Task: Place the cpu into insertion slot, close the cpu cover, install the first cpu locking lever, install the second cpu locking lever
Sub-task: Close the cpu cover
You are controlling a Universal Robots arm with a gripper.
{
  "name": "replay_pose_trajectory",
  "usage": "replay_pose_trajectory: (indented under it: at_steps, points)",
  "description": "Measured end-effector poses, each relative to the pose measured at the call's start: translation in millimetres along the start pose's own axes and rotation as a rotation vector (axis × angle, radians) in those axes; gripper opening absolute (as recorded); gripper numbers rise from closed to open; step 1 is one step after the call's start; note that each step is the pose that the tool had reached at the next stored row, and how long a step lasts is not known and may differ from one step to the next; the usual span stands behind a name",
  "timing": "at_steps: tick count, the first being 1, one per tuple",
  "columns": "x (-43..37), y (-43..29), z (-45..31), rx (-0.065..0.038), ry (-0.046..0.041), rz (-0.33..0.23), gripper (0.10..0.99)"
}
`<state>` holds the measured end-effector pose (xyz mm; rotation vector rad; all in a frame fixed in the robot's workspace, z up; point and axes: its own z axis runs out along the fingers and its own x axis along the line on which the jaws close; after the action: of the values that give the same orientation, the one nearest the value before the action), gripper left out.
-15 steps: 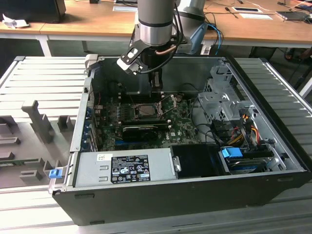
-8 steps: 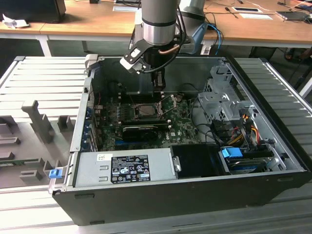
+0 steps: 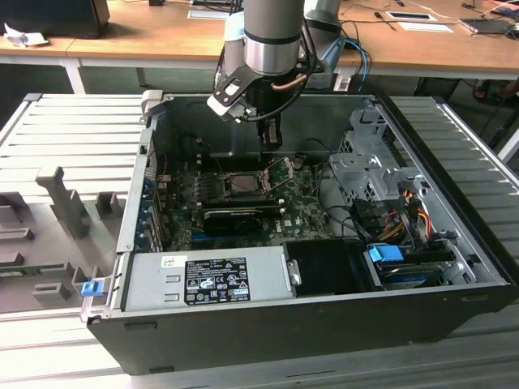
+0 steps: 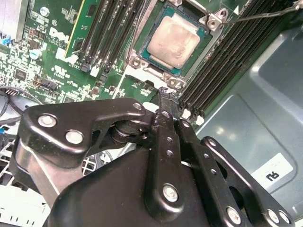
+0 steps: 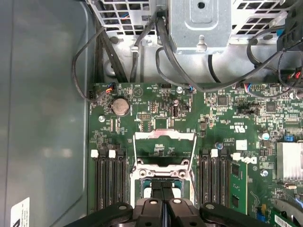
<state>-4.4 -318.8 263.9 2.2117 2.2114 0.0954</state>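
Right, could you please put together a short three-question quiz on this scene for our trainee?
1. True or false: the cpu already lies in the insertion slot.
2. Pick one: the fingers of the gripper are A) spread wide, B) shut together, C) clamped on a cable.
3. Fill the gap: in the first wrist view, the cpu cover is swung ____ off the slot.

Key: 1 true; 2 B; 3 open.
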Motion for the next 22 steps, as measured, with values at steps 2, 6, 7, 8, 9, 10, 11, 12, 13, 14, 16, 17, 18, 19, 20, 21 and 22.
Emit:
replay_pose_trajectory:
  at_steps: [2, 6, 7, 8, 9, 10, 11, 12, 13, 14, 16, 17, 18, 19, 20, 21, 22]
  points:
    - [-0.1, 2.9, 0.1, 0.000, -0.0001, 0.000, 0.106]
    - [-0.3, 12.1, 0.6, 0.001, -0.0002, 0.000, 0.106]
    - [-0.4, 13.7, 0.8, 0.002, -0.0002, 0.000, 0.106]
    - [-0.5, 16.7, 1.0, 0.003, 0.0000, 0.000, 0.106]
    - [-0.4, 19.3, 1.1, 0.003, 0.0000, 0.000, 0.106]
    - [-0.4, 21.5, 1.3, 0.003, 0.0000, 0.000, 0.106]
    - [-0.5, 22.8, 1.5, 0.003, 0.0000, 0.000, 0.106]
    - [-0.6, 24.4, 1.8, 0.003, 0.0001, 0.000, 0.106]
    - [-1.0, 25.5, 2.2, 0.003, 0.0000, 0.000, 0.106]
    - [-1.6, 26.0, 2.6, 0.003, 0.0000, 0.000, 0.106]
    - [-3.5, 27.2, 3.6, 0.003, -0.0001, 0.000, 0.106]
    - [-4.4, 28.2, 4.3, 0.003, 0.0000, 0.000, 0.106]
    - [-4.8, 29.9, 5.5, 0.003, 0.0003, 0.000, 0.106]
    - [-4.9, 31.9, 6.1, 0.003, 0.0001, 0.000, 0.106]
    - [-5.0, 33.8, 6.9, 0.004, 0.0000, 0.000, 0.106]
    - [-5.0, 36.0, 7.6, 0.004, -0.0001, 0.000, 0.106]
    - [-5.0, 37.8, 8.1, 0.004, -0.0001, 0.000, 0.106]
